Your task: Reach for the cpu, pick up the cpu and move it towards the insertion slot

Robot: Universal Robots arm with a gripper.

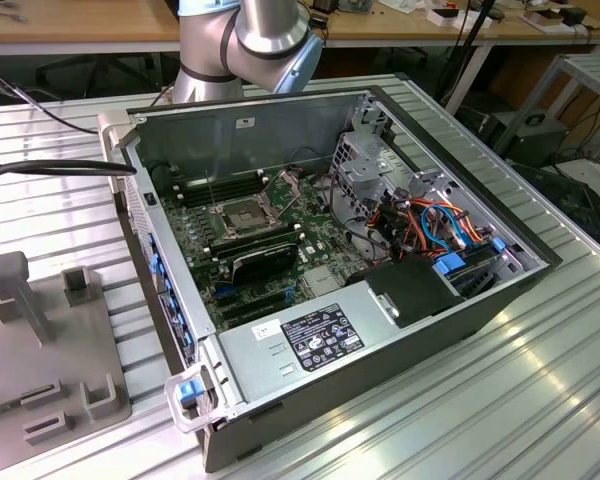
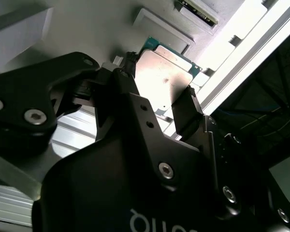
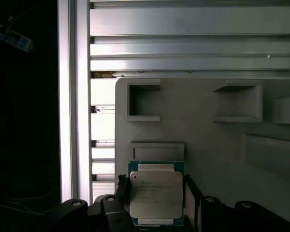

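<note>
In the first wrist view my fingers (image 3: 122,190) stand one at each side of the cpu (image 3: 156,195). They are closed in on two opposite edges, so the gripper (image 3: 156,191) is grasping the chip. The second wrist view shows me the same grip past the black gripper body. One fingertip meets the chip near a corner and the other meets the opposite edge, with the pale metal lid catching the light between them. I cannot tell whether the cpu is lifted clear or rests on the surface behind it.

That surface is a grey fixture plate (image 3: 208,140), with a low raised rectangle just beside the cpu and open-sided pockets further out. The plate lies on the ribbed aluminium desk (image 3: 183,53), and one plate edge runs close along a desk edge rail.

In the exterior view I see the insertion slot (image 1: 242,214) on the motherboard inside an open computer case (image 1: 230,125), its silvery frame around a dark centre. The case stands near the middle of the desk. The arm (image 1: 255,35) rises at the desk edge behind the case's back wall. A grey block plate (image 1: 40,330) lies toward the exterior view's left, well apart from the slot. I cannot tell whether it is the plate under the chip.
</note>
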